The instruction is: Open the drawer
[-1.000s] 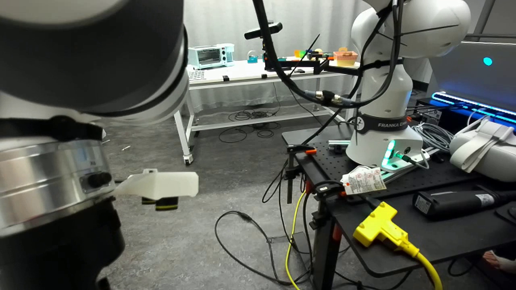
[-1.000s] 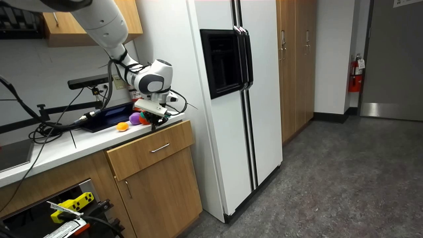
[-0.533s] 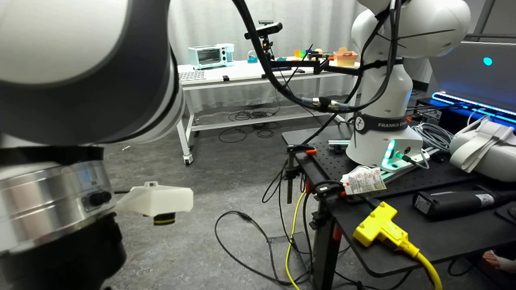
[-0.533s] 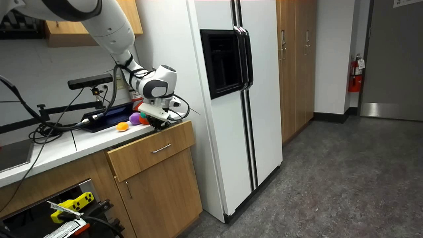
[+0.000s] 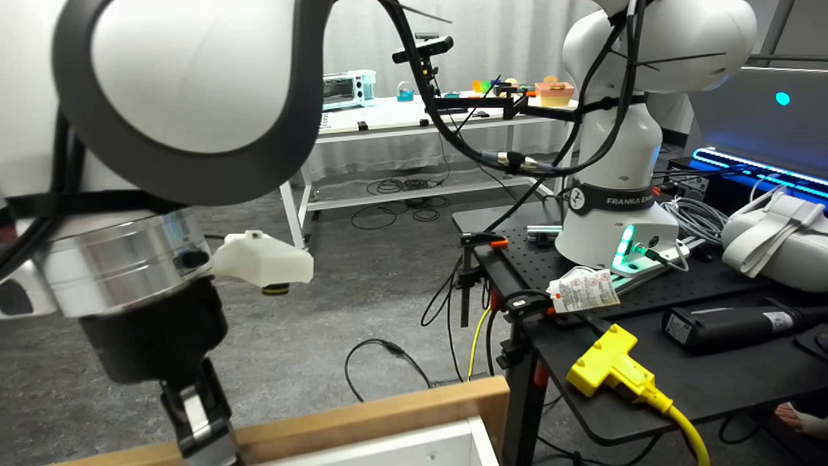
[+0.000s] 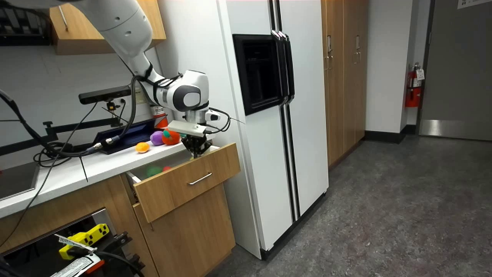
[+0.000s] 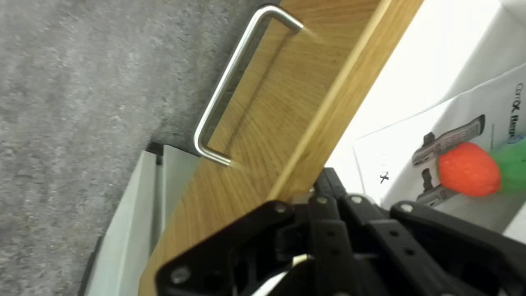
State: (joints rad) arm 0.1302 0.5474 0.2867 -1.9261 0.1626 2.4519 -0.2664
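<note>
One shallow, white-walled, light-wood-fronted drawer is partway out, flat white surface above it. Black metal gripper dips just inside the drawer's front, fingers pinched together empty, probably to hook-pull it.

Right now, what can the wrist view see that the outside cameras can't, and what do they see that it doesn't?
Only the wrist view shows the white sheet with printed writing and pictures, lying inside the drawer.

Only the outside cameras show the yellow plug block, in both exterior views, and the round orange thing on the white counter, in an exterior view.

All of them share the open drawer, the grey floor and the pincer.
</note>
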